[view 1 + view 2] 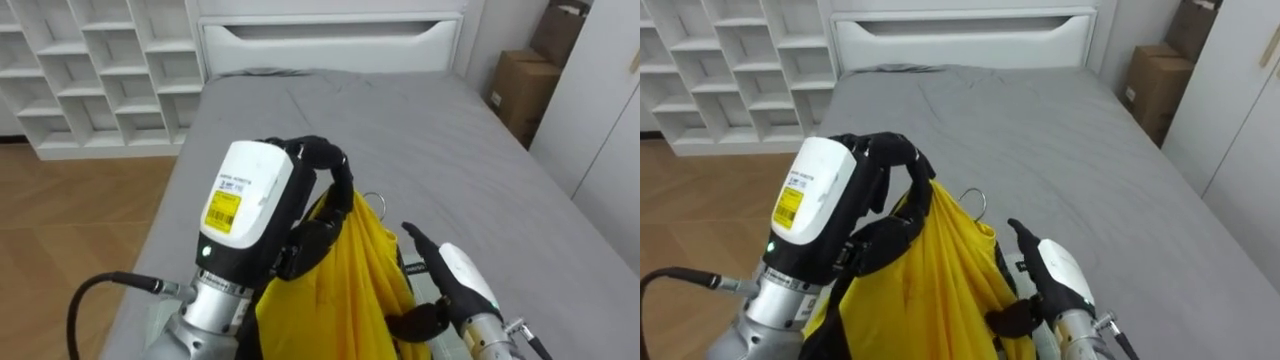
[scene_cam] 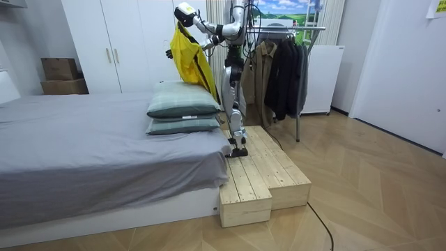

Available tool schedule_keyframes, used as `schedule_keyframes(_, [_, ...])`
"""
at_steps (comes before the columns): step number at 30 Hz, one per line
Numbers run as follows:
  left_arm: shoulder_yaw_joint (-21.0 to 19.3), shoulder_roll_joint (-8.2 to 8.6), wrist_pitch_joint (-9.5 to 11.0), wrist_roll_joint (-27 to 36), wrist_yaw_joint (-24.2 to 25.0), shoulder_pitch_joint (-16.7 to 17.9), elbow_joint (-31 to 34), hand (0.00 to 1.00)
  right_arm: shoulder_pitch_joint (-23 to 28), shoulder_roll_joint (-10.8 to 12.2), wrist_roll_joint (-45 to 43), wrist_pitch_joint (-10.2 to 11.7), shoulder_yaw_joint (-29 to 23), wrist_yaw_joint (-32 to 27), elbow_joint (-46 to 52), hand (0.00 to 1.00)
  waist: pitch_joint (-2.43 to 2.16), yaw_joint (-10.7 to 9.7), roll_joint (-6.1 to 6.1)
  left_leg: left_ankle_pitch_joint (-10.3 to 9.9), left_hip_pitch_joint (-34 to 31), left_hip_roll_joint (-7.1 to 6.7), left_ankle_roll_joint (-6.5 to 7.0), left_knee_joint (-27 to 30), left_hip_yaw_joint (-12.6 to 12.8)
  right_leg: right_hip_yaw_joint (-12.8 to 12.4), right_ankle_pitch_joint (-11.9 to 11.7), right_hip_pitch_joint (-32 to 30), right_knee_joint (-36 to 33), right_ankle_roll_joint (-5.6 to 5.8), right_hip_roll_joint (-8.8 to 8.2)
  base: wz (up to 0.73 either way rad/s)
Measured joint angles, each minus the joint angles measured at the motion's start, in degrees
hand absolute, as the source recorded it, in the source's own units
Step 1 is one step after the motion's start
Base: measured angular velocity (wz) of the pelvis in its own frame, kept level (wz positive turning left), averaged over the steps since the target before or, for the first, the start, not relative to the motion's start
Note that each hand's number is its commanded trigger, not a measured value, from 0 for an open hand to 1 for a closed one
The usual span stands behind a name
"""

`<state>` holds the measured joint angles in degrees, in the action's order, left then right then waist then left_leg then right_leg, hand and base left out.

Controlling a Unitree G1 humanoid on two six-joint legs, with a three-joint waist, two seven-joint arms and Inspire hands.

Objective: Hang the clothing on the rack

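Above the near end of the grey bed (image 1: 430,130), the yellow garment (image 1: 330,290) hung from the robot's raised left hand (image 1: 250,200), whose dark fingers were clenched round the bunched top of the cloth. Just beside those fingers the thin metal hanger hook (image 1: 372,200) poked up clear of the fabric. The right hand (image 1: 455,275) sat lower and to the right, touching the garment's side. One finger pointed straight up while the others appeared to rest against the cloth, with the hand open rather than pinching the fabric. In the room view the robot stood upright on the wooden platform (image 2: 265,174) beside the stacked pillows (image 2: 182,104), with the garment draped down from its lifted arm. The clothes rack (image 2: 286,28) and its dark coats (image 2: 279,70) stood close behind it. The garment looked light, soft and limp, probably a thin jacket that would sag, swing and slide on itself, so any hold on the cloth alone would likely drift. The stiff hanger was judged the better place to grip, at its neck just under the hook. That would leave the hook free to go over the rail, while the lower hand only steadied the loose fabric.
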<state>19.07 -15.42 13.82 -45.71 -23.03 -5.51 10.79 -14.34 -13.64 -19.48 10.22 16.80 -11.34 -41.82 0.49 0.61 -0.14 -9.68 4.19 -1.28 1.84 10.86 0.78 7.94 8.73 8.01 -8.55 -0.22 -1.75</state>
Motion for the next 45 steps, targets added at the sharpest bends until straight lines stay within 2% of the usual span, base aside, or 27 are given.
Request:
schedule_keyframes(5, [0.0, 0.18, -0.01, -0.12, 0.0, 0.0, 0.46, 1.0, -0.03, -0.02, 4.73, 0.21, 0.0, 0.57, -5.61, 0.0, 0.12, 0.0, 0.4, 0.0, 0.44, 0.09, 0.01, -0.03, 0.04, -0.12, 0.01, 0.53, 0.03, 0.02, -0.03, -0.01])
schedule_keyframes(9, [-0.03, -0.79, -0.02, -0.21, 0.02, -0.02, 3.23, 1.0, -0.06, -0.06, 11.29, 0.24, -0.18, 2.83, -8.89, 0.0, -0.01, -0.36, 1.09, 0.08, -0.35, -0.3, 0.15, 0.12, -0.03, -0.36, 0.07, 0.53, 0.87, 0.11, -0.01, 0.01])
schedule_keyframes(13, [-0.05, -0.97, 0.37, -1.25, 0.28, -1.71, 3.93, 1.0, -0.06, -0.05, 14.82, 0.55, -1.16, 5.56, -10.2, 0.0, 0.04, -0.8, 1.6, 0.12, -0.77, -0.46, 0.18, 0.74, -0.78, 0.14, 0.14, 0.51, 1.08, 0.17, -0.05, 0.09])
schedule_keyframes(17, [-0.04, -1.1, 1.52, -1.25, 0.44, -1.83, 3.93, 1.0, -0.08, -0.05, 17.59, 1.21, -1.15, 6.97, -10.2, 0.0, 0.06, -0.85, 1.61, 0.12, -0.59, -0.47, 0.18, 0.71, -1.02, 0.26, 0.14, 1.08, 0.98, 0.16, -0.08, 0.06])
schedule_keyframes(20, [-0.15, -0.92, 2.01, -1.18, 0.97, -2.67, 3.92, 1.0, -0.35, 0.06, 22.42, 1.28, -1.02, 9.36, -9.88, 0.0, 0.17, 0.03, 1.44, 0.12, -0.64, -0.46, 0.18, 0.53, -0.97, 0.04, 0.28, 0.44, 0.82, 0.2, -0.1, 0.0])
schedule_keyframes(23, [-0.15, -0.94, 2.19, -1.11, 1.01, -2.98, 3.93, 1.0, -0.34, -0.1, 26.8, 0.52, 0.38, 13.43, -4.37, 0.0, 0.24, 0.12, 1.32, 0.12, -0.93, -0.46, 0.18, 0.47, -0.87, 0.07, 0.27, -0.02, 0.66, 0.19, -0.11, -0.02])
schedule_keyframes(27, [-0.41, -0.97, 3.46, 0.14, 0.94, -3.68, 3.92, 1.0, -0.38, -0.51, 35.19, 0.89, 2.39, 17.1, 1.49, 0.0, 0.3, 1.12, 1.17, 0.12, -0.25, -0.4, 0.18, 0.48, -0.93, 0.27, 0.26, 0.46, 0.24, 0.17, -0.15, 0.01])
schedule_keyframes(29, [-0.92, -0.99, 4.19, 0.15, 0.79, -3.7, 3.91, 1.0, -0.38, -0.5, 35.95, 0.85, 2.43, 18.74, 3.83, 0.0, 0.35, 1.34, 1.11, 0.12, -0.43, -0.36, 0.18, 0.45, -0.99, 0.45, 0.26, 0.22, 0.03, 0.17, -0.19, 0.05])
schedule_keyframes(32, [-1.01, -0.99, 4.27, 0.04, 0.79, -3.68, 3.88, 1.0, -0.37, 0.08, 36.5, 0.84, 2.53, 21.47, 8.91, 0.0, 0.5, 1.45, 0.87, 0.12, -0.48, -0.35, 0.18, 0.46, -0.98, 0.45, 0.26, 0.18, -0.01, 0.17, -0.13, 0.0])
schedule_keyframes(37, [-0.91, -1.01, 4.27, 0.04, 0.77, -3.68, 3.63, 1.0, -0.37, 0.1, 37.71, 0.37, 4.08, 24.87, 17.7, 0.0, 0.5, 1.69, 0.87, 0.12, -0.35, -0.37, 0.2, 0.42, -0.91, 0.14, 0.26, 0.22, -0.14, 0.17, -0.18, 0.0])
schedule_keyframes(40, [-0.91, -0.85, 4.3, 0.04, 0.76, -3.67, 3.1, 1.0, -0.43, 0.63, 39.26, 0.35, 4.34, 25.69, 18.75, 0.0, 0.52, 1.66, 0.9, 0.12, 0.4, -0.33, 0.21, 0.39, -0.85, 0.15, 0.26, 0.96, -0.13, 0.17, -0.17, 0.0])
schedule_keyframes(41, [-0.93, -0.8, 4.3, 0.04, 0.76, -3.67, 2.99, 1.0, -0.43, 0.68, 40.07, 0.31, 4.33, 26.0, 19.18, 0.4, 0.49, 1.6, 0.97, 0.12, 0.64, -0.32, 0.21, 0.33, -0.85, 0.12, 0.26, 1.15, -0.12, 0.17, -0.18, 0.0])
schedule_keyframes(42, [-0.95, -0.81, 4.36, 0.08, 0.71, -3.67, 2.93, 1.0, -0.43, 0.66, 40.7, 0.3, 4.32, 26.24, 20.03, 0.85, 0.51, 1.61, 0.98, 0.12, 0.59, -0.32, 0.21, 0.29, -0.82, 0.19, 0.26, 1.1, -0.12, 0.17, -0.19, 0.0])
schedule_keyframes(43, [-0.95, -0.8, 4.46, 0.09, 0.71, -3.67, 2.75, 1.0, -0.43, 0.65, 41.22, 0.3, 4.31, 26.41, 20.39, 1.0, 0.51, 1.62, 0.97, 0.12, 0.57, -0.32, 0.21, 0.29, -0.8, 0.19, 0.26, 1.1, -0.12, 0.17, -0.19, 0.0])
schedule_keyframes(45, [-0.94, -0.78, 4.51, 0.08, 0.71, -3.66, 2.53, 1.0, -0.43, 0.72, 42.19, 0.3, 4.3, 26.57, 21.84, 1.0, 0.51, 1.63, 0.98, 0.12, 0.57, -0.34, 0.21, 0.31, -0.72, 0.15, 0.26, 1.1, -0.13, 0.17, -0.17, 0.0])
